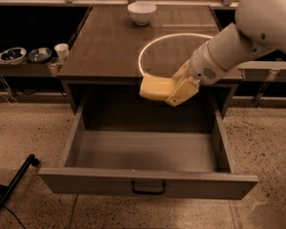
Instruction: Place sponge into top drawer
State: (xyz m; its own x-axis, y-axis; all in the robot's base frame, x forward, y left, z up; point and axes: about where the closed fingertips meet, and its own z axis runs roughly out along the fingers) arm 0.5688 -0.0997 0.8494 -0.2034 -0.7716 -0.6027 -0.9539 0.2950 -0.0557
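The pale yellow sponge (155,88) is held in my gripper (174,88), whose cream fingers (182,92) are shut on its right end. It hangs in the air just past the cabinet's front edge, above the back of the open top drawer (148,181). The drawer is pulled far out, its inside is bare, and its dark bail handle (148,189) sits at the centre of the front panel. My white arm (238,44) reaches in from the upper right.
A white bowl (141,12) stands at the back of the cabinet top (105,46). A bright ring of light (152,51) lies on the top. Two dishes (26,55) and a cup (61,51) sit on a low shelf at left. A black pole (12,190) lies on the floor at lower left.
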